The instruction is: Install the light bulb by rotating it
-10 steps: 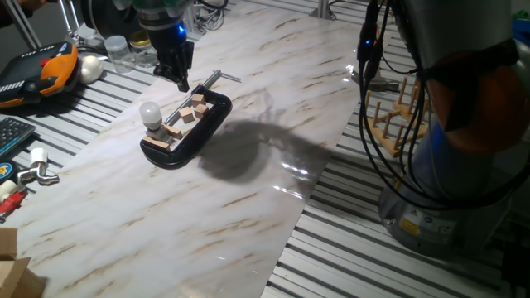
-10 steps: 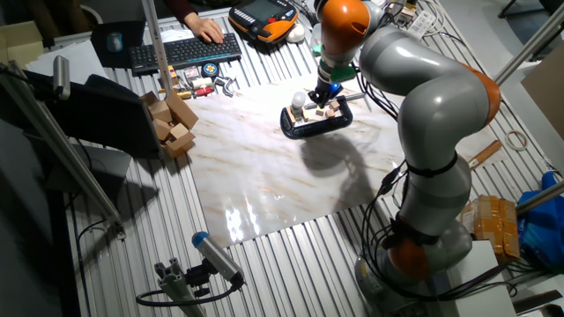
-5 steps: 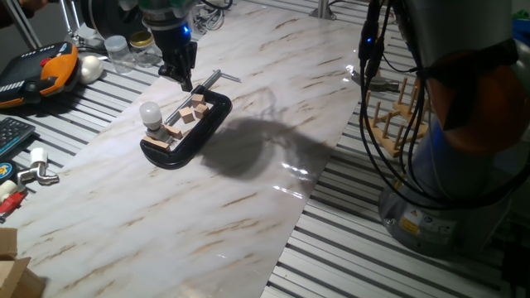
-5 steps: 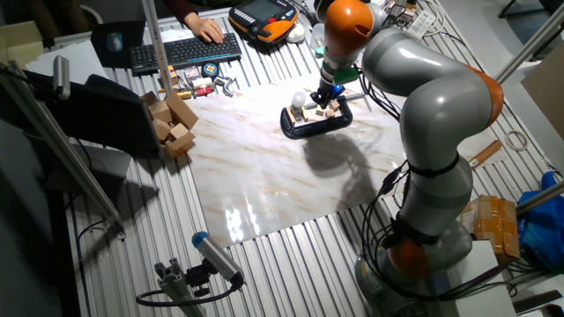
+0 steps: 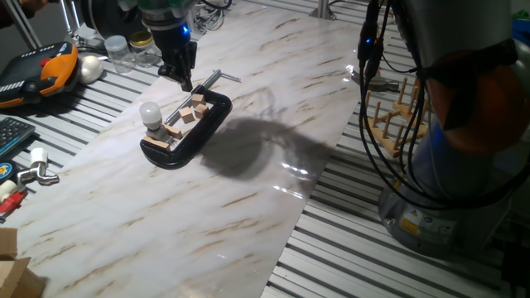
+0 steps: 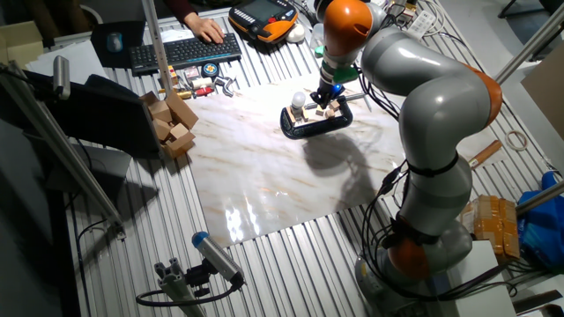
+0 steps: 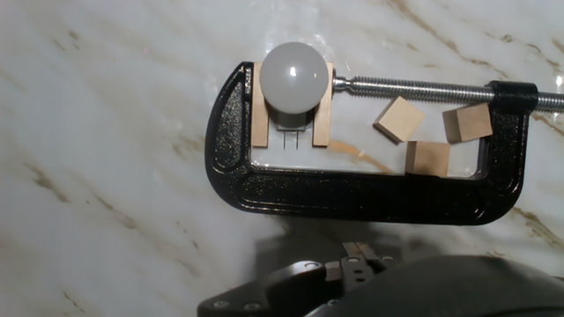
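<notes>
My arm (image 6: 432, 114) is big, grey and orange, and it bends over the table (image 5: 273, 91), which has a white marble top. On the table lies a black clamp (image 7: 352, 189) shaped like the letter C, with a long silver screw (image 7: 414, 85) along one side. The light bulb (image 7: 295, 75) stands inside the clamp at one end, squeezed between two thin wooden pieces (image 7: 322, 106). It is a round white ball, and its base is mostly hidden under it. Three small wooden blocks (image 7: 427, 158) lie loose inside the clamp near the other end, well apart from the light bulb. My pincer (image 5: 180, 76) hangs above the screw end of the clamp, away from the light bulb. It holds nothing that I can see. Its tips look close together, they are dark and small, and the pincer is closed.
</notes>
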`<state>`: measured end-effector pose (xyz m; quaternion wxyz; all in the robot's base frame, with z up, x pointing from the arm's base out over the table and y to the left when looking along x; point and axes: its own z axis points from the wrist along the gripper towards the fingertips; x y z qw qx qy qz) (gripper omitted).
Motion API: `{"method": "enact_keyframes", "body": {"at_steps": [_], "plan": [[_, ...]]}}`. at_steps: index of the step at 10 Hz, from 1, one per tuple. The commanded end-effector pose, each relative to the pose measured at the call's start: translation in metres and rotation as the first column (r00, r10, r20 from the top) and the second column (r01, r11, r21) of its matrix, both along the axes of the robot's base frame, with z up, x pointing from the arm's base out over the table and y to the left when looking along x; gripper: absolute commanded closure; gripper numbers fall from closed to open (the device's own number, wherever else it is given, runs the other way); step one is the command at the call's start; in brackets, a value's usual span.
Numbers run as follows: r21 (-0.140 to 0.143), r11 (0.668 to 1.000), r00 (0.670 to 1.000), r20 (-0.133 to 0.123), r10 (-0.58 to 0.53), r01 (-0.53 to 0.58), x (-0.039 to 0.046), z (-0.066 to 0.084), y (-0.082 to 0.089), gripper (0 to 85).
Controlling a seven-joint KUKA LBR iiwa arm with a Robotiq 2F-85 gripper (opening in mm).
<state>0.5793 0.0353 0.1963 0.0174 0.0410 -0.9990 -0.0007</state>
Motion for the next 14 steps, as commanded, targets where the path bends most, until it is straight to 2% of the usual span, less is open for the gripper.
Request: {"method": "enact_keyframes", "body": {"at_steps": [1,14], "plan": [[0.0,1.0,1.0,0.0,0.0,0.0,0.0,-0.0001,0.0,85.0],[0.0,1.0,1.0,-0.006,-0.005,0.005,0.0005,-0.0018,0.0012,85.0]]}}
